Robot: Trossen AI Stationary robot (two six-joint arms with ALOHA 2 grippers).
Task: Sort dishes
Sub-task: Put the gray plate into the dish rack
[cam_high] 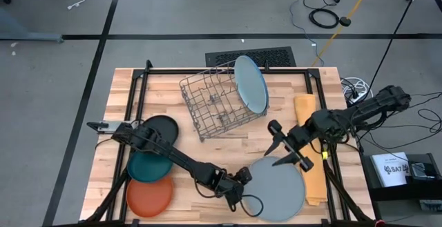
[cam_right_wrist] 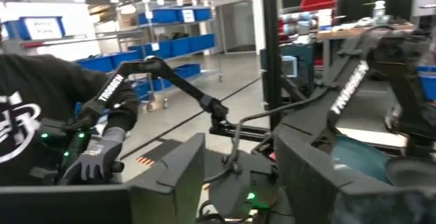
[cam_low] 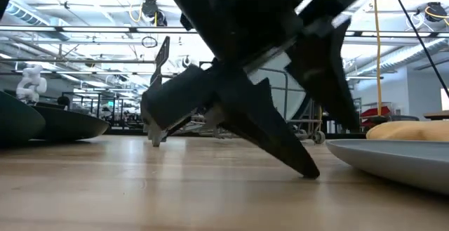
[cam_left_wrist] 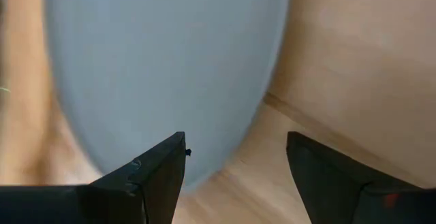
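Observation:
A grey plate (cam_high: 277,187) lies flat on the table at the near right. My left gripper (cam_high: 241,189) is open and low at the plate's left rim. In the left wrist view (cam_left_wrist: 235,146) one finger stands over the plate (cam_left_wrist: 163,67) and the other over bare wood. My right gripper (cam_high: 284,152) is open and empty above the plate's far edge. A light blue plate (cam_high: 250,83) leans on edge in the wire rack (cam_high: 214,103). Black (cam_high: 161,126), teal (cam_high: 146,166) and orange (cam_high: 149,196) plates lie at the near left. No mid blue plate shows. My left gripper comes in low from the table's left, slanting down. In the low view one fingertip (cam_low: 307,171) reaches the wood just beside the grey plate's rim (cam_low: 351,149). Whether either finger touches the plate I cannot tell.
A yellow-orange folded cloth (cam_high: 311,151) lies along the right side, partly under the grey plate's right edge. A black frame (cam_high: 138,82) borders the table. A person with a gloved hand (cam_right_wrist: 95,157) is in the room beyond. Bare wood lies between the small plates and the rack.

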